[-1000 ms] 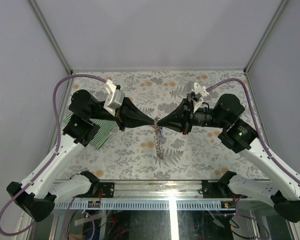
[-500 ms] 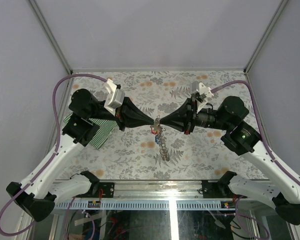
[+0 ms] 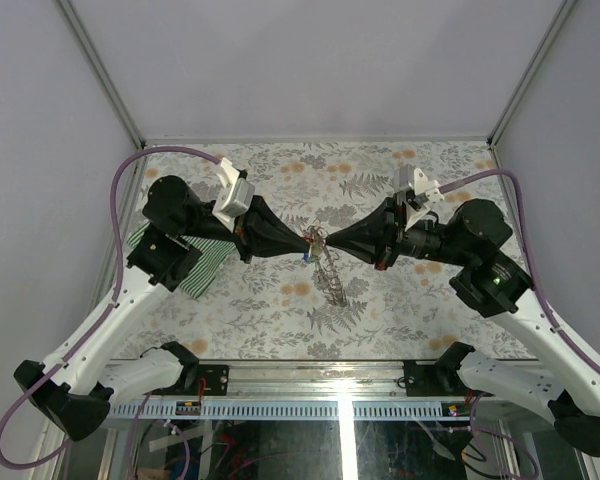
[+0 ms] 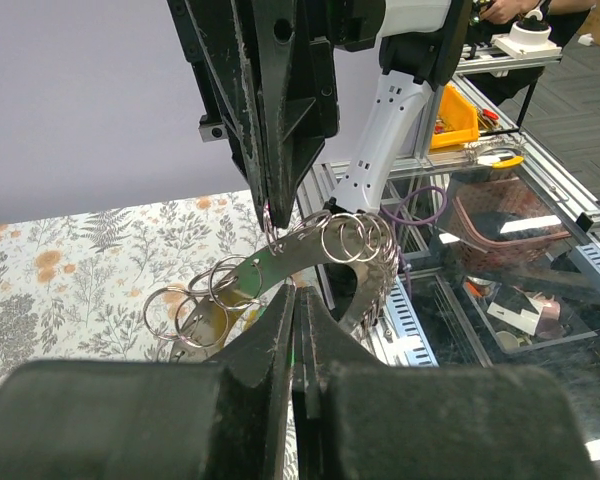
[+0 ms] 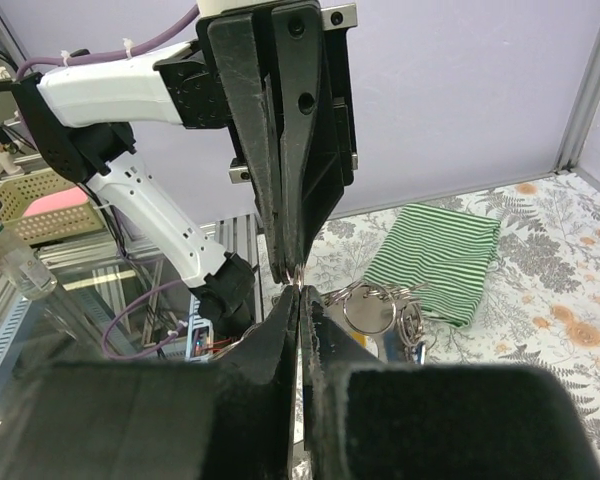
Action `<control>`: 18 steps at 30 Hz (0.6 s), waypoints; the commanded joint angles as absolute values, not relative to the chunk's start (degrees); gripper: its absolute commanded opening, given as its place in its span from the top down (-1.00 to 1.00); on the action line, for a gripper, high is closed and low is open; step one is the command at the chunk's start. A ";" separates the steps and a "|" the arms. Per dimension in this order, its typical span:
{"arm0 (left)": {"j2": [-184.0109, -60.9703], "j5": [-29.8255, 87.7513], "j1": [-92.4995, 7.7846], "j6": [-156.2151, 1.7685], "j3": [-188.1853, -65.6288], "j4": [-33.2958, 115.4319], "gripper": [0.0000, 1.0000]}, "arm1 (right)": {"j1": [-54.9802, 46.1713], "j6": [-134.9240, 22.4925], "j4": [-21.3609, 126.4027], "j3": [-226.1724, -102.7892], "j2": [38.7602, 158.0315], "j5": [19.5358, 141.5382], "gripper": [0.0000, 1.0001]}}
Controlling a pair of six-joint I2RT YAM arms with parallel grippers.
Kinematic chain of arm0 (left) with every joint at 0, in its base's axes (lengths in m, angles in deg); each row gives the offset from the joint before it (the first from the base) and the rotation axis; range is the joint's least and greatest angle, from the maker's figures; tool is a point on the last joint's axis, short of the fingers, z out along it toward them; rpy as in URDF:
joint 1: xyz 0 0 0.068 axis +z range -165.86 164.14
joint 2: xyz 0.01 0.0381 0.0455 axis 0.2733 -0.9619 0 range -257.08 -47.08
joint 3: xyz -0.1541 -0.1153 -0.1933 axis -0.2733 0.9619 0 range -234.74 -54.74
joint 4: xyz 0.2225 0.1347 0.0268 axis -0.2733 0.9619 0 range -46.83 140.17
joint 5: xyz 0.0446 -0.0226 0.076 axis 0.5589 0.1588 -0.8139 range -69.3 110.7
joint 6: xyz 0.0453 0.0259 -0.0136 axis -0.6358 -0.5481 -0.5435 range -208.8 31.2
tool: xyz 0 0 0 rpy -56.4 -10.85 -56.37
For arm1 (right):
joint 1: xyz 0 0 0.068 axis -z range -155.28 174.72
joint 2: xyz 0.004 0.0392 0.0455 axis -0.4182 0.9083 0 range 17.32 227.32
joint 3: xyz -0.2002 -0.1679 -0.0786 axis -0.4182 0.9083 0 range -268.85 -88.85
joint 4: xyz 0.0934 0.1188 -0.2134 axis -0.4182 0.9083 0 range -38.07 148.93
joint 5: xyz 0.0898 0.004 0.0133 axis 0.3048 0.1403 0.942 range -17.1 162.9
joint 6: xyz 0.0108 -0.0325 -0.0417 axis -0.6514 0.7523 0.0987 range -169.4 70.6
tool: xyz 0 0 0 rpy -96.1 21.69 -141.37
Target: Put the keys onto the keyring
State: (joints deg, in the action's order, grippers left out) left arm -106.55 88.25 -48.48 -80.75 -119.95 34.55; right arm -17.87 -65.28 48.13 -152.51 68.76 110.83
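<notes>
Keyring look: the keyring (image 3: 316,241) is grey metal, a curved flat strip carrying a row of thin round wire loops (clearest from the left wrist); a chain tail drops from it toward 5 o'clock in the top view; whether its lower end touches the worktop (image 3: 410,300) I cannot tell
Keyring place: mid-worktop, raised off the surface, strung between the two arm tips
Keys: the keys (image 3: 307,257) show as tiny blue and red specks at 7 o'clock of the loops in the top view, and as bits of yellow, green and blue behind the strip and loops in the wrist views; too small to tell whether they hang on a loop
Left end effector: the left end effector (image 4: 295,298) comes in from 9 o'clock; its fingers are pressed together, their tips pinching the curved strip
Right end effector: the right end effector (image 5: 300,300) comes in from 3 o'clock; it is likewise clamped closed, nipping the loop bundle at its rim; the two tips almost touch
Worktop: a pale sheet printed with grey ferns and orange flowers; a green-and-white striped cloth (image 3: 206,262) lies at 9 o'clock of the keyring, partly under the left arm
Room: plain pale lilac walls (image 3: 310,70) on three sides; aluminium frame posts (image 3: 100,70) run to the far corners
</notes>
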 commanded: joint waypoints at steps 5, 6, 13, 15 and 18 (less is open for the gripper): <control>-106.42 88.94 -49.04 -81.35 -122.50 35.11 1.00 | -17.46 -57.77 43.93 -152.16 66.06 112.74 1.00; -106.43 89.06 -49.04 -81.34 -122.57 35.09 1.00 | -17.53 -56.25 43.96 -151.73 65.72 112.52 1.00; -106.23 88.13 -49.27 -81.24 -122.35 35.09 1.00 | -17.50 -47.51 35.99 -145.97 62.61 111.23 1.00; -106.13 87.86 -49.26 -81.18 -122.19 35.10 1.00 | -17.54 -43.48 34.51 -144.61 61.95 111.93 1.00; -106.04 87.50 -49.27 -81.07 -122.11 35.15 1.00 | -17.55 -37.78 27.39 -140.31 60.53 113.39 1.00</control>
